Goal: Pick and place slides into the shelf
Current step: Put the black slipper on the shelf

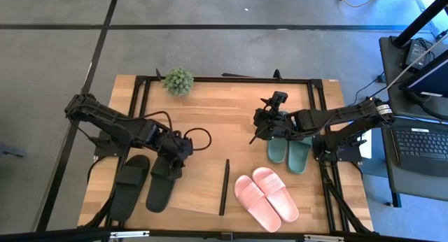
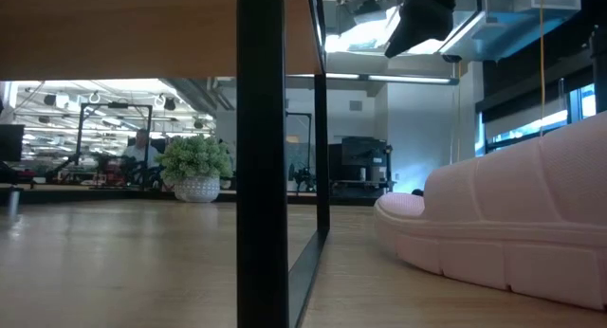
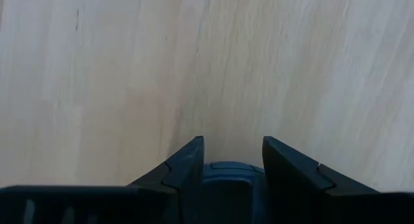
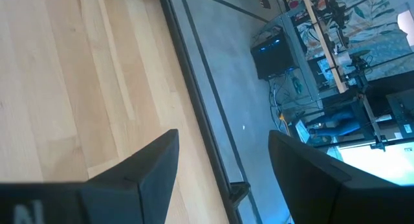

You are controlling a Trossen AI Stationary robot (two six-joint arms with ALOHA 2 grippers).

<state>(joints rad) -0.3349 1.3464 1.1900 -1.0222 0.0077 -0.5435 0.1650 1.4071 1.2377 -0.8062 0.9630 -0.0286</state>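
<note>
Slides in three pairs lie in view, the black one on the light-wood top board of the shelf [image 1: 210, 126] and the others on the table, which you see from above. The black pair [image 1: 143, 184] sits toward the left front, one sandal just beside the other. The dark green pair [image 1: 288, 151] lies on the right side, and the light pink pair [image 1: 266, 198] rests in front of it, angled, close to the thin black divider [image 1: 224, 187].

Your left pincer [image 1: 176, 161] sits at the toe end of the inner black sandal. In its wrist view the two dark fingers [image 3: 184, 169] stand partly spread with a dark rounded shape between them; that may be the edge of the sandal, but you cannot tell from this angle whether it is pinched.

Your right pincer [image 1: 269, 119] is at the far end of the green pair, above the table. Its wrist view shows the fingers [image 4: 152, 166] spread apart with nothing between them, only bare wood, the black frame and the floor beyond.

A small potted plant [image 1: 178, 81] stands at the back edge. From the low view a pink sandal [image 2: 503, 233] fills the right side, with a black frame post upright to its left.
</note>
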